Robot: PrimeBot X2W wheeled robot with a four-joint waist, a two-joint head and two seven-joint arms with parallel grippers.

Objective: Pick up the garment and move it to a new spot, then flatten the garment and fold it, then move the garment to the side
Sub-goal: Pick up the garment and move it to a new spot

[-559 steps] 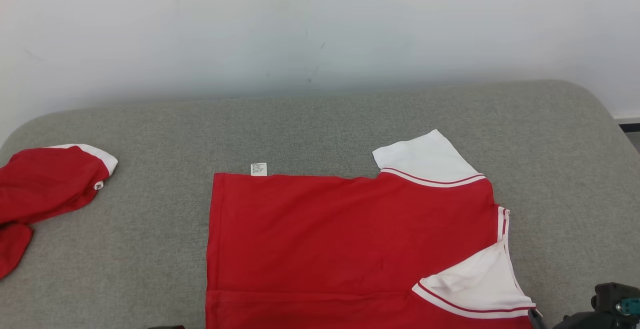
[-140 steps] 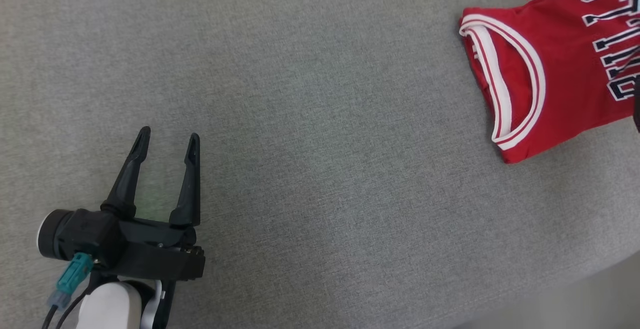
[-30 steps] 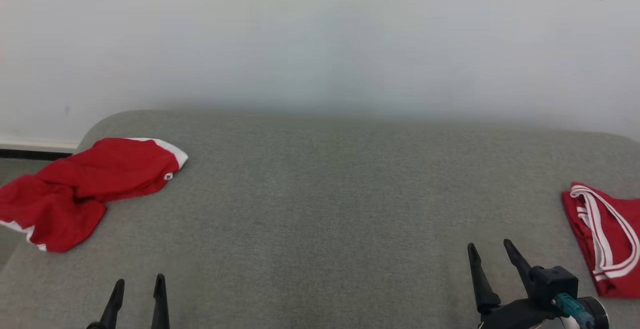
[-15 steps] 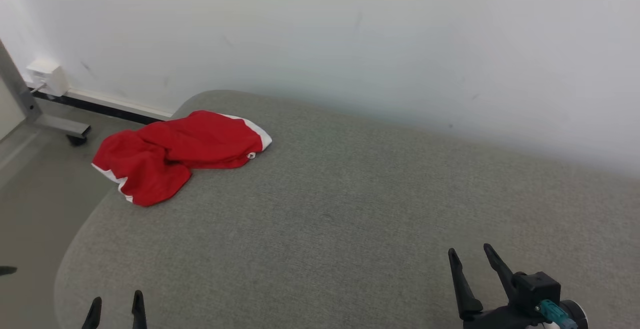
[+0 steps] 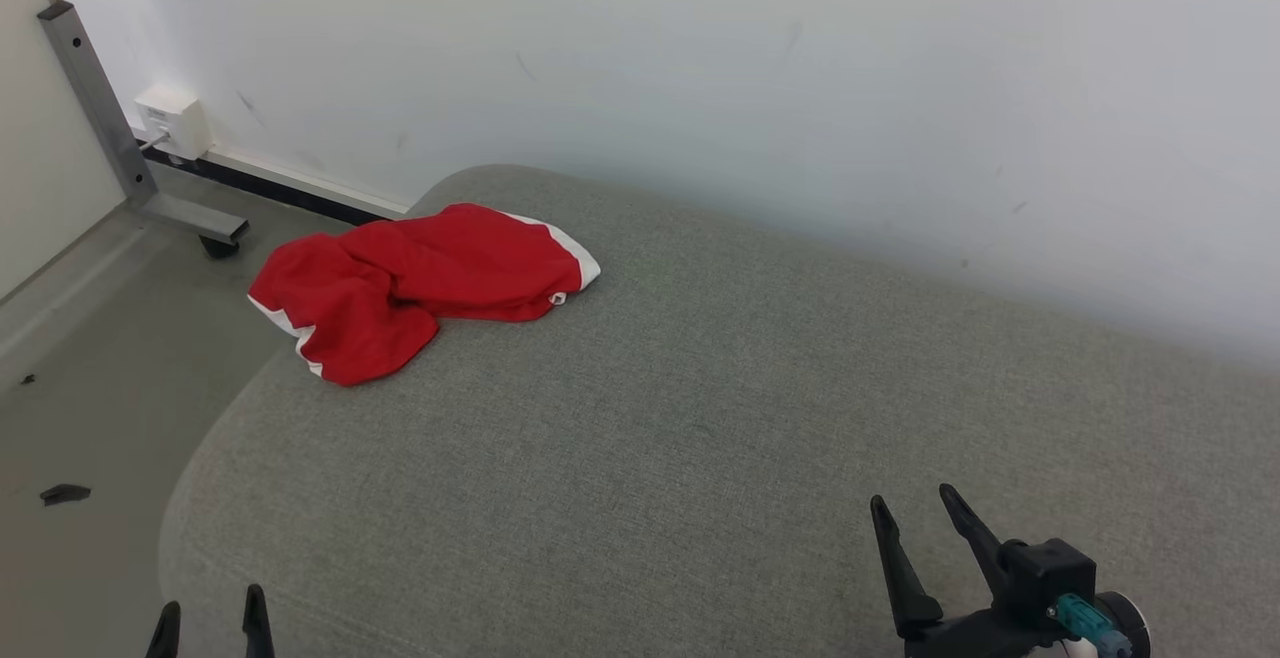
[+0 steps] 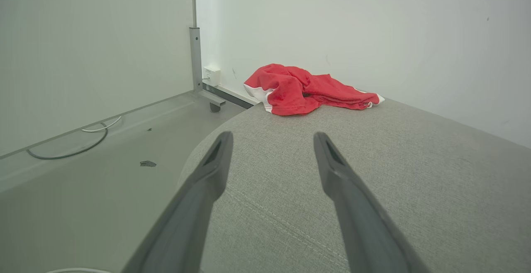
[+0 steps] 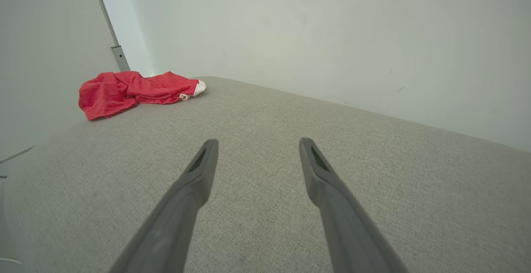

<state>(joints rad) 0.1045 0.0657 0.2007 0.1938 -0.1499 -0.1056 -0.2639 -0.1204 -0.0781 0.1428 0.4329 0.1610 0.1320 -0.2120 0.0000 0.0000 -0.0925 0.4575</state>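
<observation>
Standing wide open and empty, left jaws poke up at the near left edge of the grey cushion (image 5: 700, 388); right jaws, equally spread, hover over its near right. Red garment (image 5: 420, 283), white-trimmed, lies crumpled at the far left corner, well apart from both. Beyond: floor (image 5: 90, 388), metal post (image 5: 95, 98), wall (image 5: 800, 88).

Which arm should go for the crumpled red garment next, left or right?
Left, probably. The red garment lies at the cushion's far left corner, on the left gripper's side; the right gripper sits across the cushion, farther off. Both are open and empty.
</observation>
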